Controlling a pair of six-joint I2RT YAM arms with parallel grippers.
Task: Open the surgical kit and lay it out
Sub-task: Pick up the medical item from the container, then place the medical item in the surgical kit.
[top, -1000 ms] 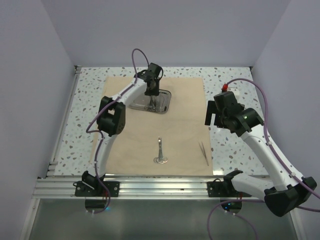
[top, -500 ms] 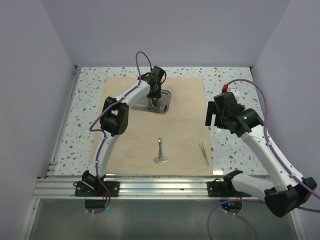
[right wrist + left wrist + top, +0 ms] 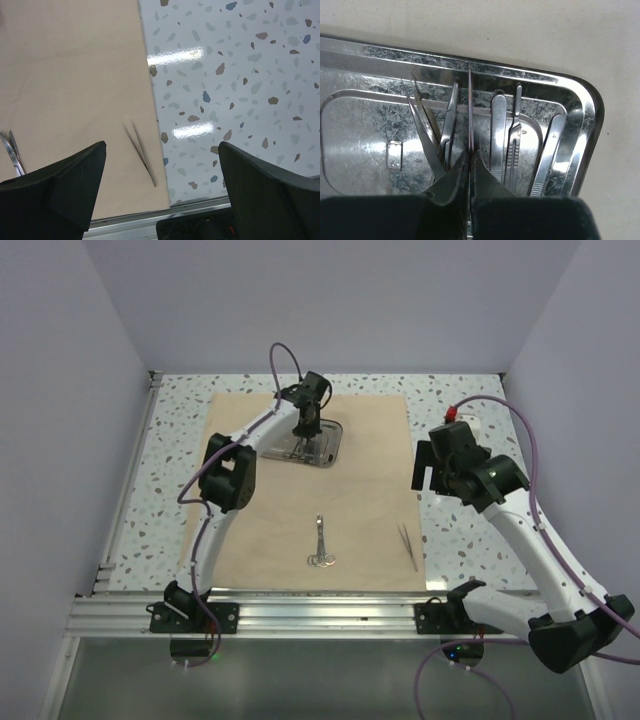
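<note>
At the wrap's (image 3: 360, 480) 12 o'clock, the left gripper (image 3: 470, 156) is pinching a thin instrument (image 3: 470, 110) in the tray (image 3: 585, 115); lifting it vertically is looking safest. The right gripper (image 3: 161, 146) is hovering, fingers (image 3: 75, 180) spread.

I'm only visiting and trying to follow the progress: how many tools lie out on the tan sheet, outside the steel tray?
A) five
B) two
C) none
B: only the scissors and the tweezers lie on the tan sheet, nearer the arms than the tray; the other tools sit in the tray.
</note>
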